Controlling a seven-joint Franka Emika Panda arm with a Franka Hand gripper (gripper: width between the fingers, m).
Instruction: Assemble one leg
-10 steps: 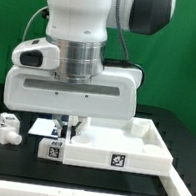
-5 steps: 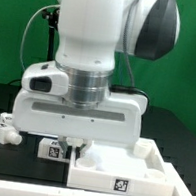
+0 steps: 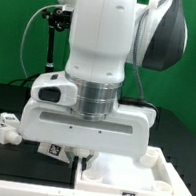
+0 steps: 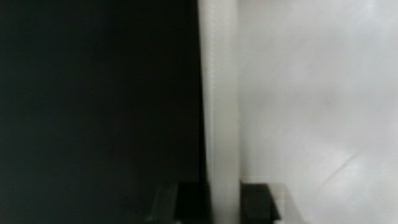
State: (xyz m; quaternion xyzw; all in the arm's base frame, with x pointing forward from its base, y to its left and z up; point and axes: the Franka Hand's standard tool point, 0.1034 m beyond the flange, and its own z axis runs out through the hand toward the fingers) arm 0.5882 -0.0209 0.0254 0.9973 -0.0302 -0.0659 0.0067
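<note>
The gripper (image 4: 222,203) is straddling the panel (image 3: 135,178) at its raised rim. The jaws appear to be clamping it, though the wrist view is blurred. The nearer leg (image 3: 52,152) is lying just beside the panel, close to the jaws. The farther leg (image 3: 1,130) is lying well apart, toward the exterior view's left.

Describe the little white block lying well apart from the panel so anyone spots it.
From the robot arm in the middle, follow the black table to the exterior view's left edge. The leg lies there beside another block, small, white, tagged; a third tagged piece sits beside the panel.
</note>
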